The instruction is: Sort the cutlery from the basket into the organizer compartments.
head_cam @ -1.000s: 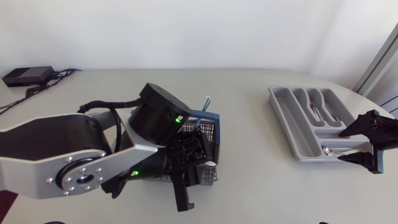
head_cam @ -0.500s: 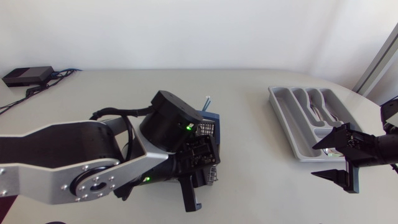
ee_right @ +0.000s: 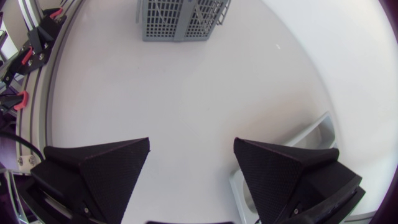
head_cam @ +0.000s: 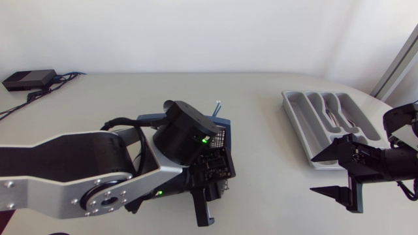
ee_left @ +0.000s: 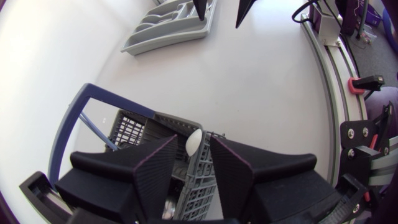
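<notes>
A white utensil end stands up in the grey basket, which sits mid-table, well apart from the organizer. The left gripper hovers over it, its 2 fingers slightly apart with that end in the gap; neither pad visibly touches. The grasp looks like the step in hand: sink lower, centre the piece, close squarely, then lift straight up past the blue handle. The right gripper hangs beside the organizer, fingers wide apart, empty.
</notes>
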{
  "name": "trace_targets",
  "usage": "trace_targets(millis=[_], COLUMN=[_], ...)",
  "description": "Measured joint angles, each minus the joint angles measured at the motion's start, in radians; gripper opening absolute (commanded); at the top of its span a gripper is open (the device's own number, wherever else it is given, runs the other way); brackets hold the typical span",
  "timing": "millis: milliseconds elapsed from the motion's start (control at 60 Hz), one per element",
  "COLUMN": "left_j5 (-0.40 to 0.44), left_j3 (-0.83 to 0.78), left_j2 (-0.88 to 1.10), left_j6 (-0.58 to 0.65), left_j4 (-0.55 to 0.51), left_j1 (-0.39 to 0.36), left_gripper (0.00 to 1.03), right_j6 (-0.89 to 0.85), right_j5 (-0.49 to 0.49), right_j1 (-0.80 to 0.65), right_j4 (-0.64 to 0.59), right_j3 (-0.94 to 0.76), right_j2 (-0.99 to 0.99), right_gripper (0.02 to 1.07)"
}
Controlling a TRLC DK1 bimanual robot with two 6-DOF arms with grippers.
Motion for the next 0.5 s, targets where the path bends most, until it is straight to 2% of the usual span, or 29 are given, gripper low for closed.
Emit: trace_targets(millis=[267, 400, 500], left_j5=[-0.045, -0.045, -0.045], left_j3=[-0.027, -0.042, -0.042], left_j2=[0.002, 0.002, 0.002], left_j6=[0.031, 0.034, 0.038], left_j4=[0.024, 0.027, 0.048], left_j1=[0.008, 0.015, 0.015], left_gripper=[0.36, 0.36, 0.36], right_j6=[0.232, 0.364, 0.418], right_j5=[-0.003, 0.027, 0.043], right_j1=[0.263, 0.402, 0.461], right_j4=[0.055, 0.155, 0.177], right_j3=[-0.013, -0.045, -0.066], right_j2=[-0.089, -0.110, -0.111], right_gripper=[0.99, 0.99, 0.99])
